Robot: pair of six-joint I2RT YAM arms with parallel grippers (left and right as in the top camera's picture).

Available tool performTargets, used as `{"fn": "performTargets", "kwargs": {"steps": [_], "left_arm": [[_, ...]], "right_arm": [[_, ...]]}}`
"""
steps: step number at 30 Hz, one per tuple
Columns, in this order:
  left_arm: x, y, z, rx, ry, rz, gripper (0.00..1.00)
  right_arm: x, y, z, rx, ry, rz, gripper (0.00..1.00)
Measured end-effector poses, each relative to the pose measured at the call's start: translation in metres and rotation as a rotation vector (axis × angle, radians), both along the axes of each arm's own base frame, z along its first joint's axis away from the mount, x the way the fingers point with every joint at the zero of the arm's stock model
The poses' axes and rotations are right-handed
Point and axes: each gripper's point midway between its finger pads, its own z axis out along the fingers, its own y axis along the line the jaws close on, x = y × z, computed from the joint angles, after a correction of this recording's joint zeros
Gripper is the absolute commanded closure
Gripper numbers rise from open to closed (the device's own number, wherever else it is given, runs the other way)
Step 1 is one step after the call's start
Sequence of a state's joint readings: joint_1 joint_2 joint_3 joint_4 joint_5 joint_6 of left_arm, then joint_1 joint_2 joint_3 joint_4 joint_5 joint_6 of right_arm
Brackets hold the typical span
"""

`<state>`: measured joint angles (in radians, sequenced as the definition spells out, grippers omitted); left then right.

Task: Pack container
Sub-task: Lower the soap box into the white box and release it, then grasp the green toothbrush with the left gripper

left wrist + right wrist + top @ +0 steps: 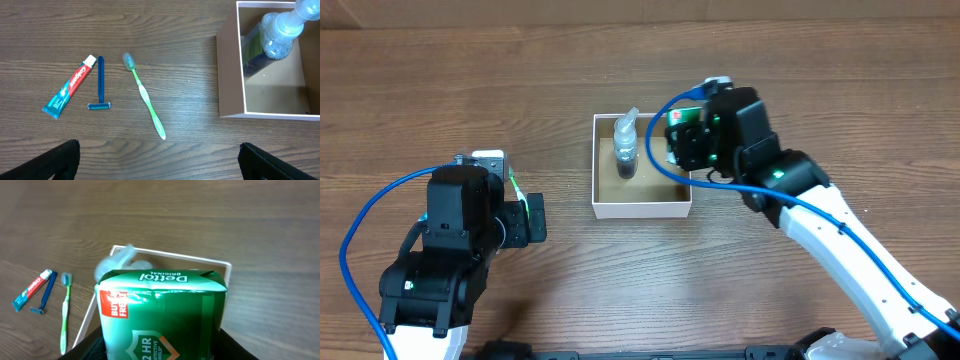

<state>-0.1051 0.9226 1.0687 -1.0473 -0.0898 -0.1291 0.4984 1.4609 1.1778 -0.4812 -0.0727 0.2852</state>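
Note:
The container (640, 209), a white-walled square box with a brown floor, stands mid-table. A clear bottle (625, 150) stands in its left half. My right gripper (688, 148) is shut on a green Dettol pack (160, 300) and holds it over the container's right side; in the right wrist view the pack covers most of the box (200, 259) and the fingers (160, 352) flank it. My left gripper (160, 170) is open and empty, left of the container (230, 75), high over the table.
A toothpaste tube (70, 86), a blue razor (100, 82) and a green toothbrush (144, 95) lie side by side on the wood left of the container. In the overhead view my left arm (460, 230) hides most of them.

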Motion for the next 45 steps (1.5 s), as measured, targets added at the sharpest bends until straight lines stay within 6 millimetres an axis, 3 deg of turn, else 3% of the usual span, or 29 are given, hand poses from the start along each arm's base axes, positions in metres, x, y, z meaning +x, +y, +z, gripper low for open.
{"fn": "performTargets", "kwargs": {"steps": [2, 5, 7, 8, 11, 14, 19, 20, 23, 24, 27, 28, 30, 32, 36, 39, 42, 43, 45], "left_arm": [[0.0, 0.0, 0.0, 0.0, 0.0, 0.0, 0.0], [0.0, 0.0, 0.0, 0.0, 0.0, 0.0, 0.0], [0.0, 0.0, 0.0, 0.0, 0.0, 0.0, 0.0], [0.0, 0.0, 0.0, 0.0, 0.0, 0.0, 0.0], [0.0, 0.0, 0.0, 0.0, 0.0, 0.0, 0.0], [0.0, 0.0, 0.0, 0.0, 0.0, 0.0, 0.0], [-0.001, 0.0, 0.0, 0.0, 0.003, 0.0, 0.0], [-0.001, 0.0, -0.001, 0.0, 0.005, 0.0, 0.0], [-0.001, 0.0, -0.001, 0.0, 0.004, 0.0, 0.0], [-0.001, 0.0, -0.001, 0.0, 0.005, 0.0, 0.0], [0.0, 0.0, -0.001, 0.0, 0.005, 0.0, 0.0], [0.0, 0.0, 0.0, 0.0, 0.0, 0.0, 0.0], [0.003, -0.001, 0.002, -0.005, -0.011, -0.001, 0.0], [0.004, -0.001, 0.002, -0.015, -0.016, 0.011, 0.0], [0.015, -0.002, -0.005, -0.069, 0.026, 0.088, 0.0], [0.042, -0.005, -0.017, -0.101, 0.1, 0.151, 0.0], [0.076, -0.008, -0.063, -0.106, 0.235, 0.208, 0.0], [0.082, -0.008, -0.086, -0.109, 0.299, 0.243, 0.0], [0.093, -0.003, -0.113, -0.128, 0.352, 0.294, 0.0]], "right_arm": [[0.007, 0.012, -0.012, -0.009, -0.002, 0.022, 0.96], [0.013, 0.017, -0.058, -0.066, 0.083, 0.032, 0.96], [0.015, 0.018, -0.079, -0.09, 0.118, 0.037, 0.96], [0.016, 0.019, -0.088, -0.103, 0.131, 0.04, 0.91], [0.022, 0.02, -0.095, -0.11, 0.121, 0.038, 0.36], [0.028, 0.019, -0.092, -0.12, 0.091, 0.025, 0.0], [0.032, 0.013, -0.086, -0.149, 0.061, -0.006, 0.0], [0.032, 0.009, -0.078, -0.155, 0.043, -0.021, 0.0], [0.023, -0.014, -0.024, -0.16, -0.05, -0.097, 0.0], [0.014, -0.033, 0.015, -0.149, -0.117, -0.172, 0.0], [-0.028, -0.103, 0.045, -0.172, -0.069, -0.419, 0.0], [-0.056, -0.141, 0.046, -0.174, 0.006, -0.564, 0.0], [-0.094, -0.175, 0.031, -0.198, 0.132, -0.707, 0.0], [-0.114, -0.18, 0.028, -0.181, 0.187, -0.733, 0.0], [-0.131, -0.171, 0.03, -0.151, 0.222, -0.64, 0.0], [-0.133, -0.167, 0.028, -0.194, 0.225, -0.56, 0.0], [-0.131, -0.172, 0.025, -0.248, 0.227, -0.515, 0.0], [-0.129, -0.179, 0.023, -0.266, 0.234, -0.518, 0.0], [-0.126, -0.189, 0.019, -0.272, 0.256, -0.527, 0.0]]}}
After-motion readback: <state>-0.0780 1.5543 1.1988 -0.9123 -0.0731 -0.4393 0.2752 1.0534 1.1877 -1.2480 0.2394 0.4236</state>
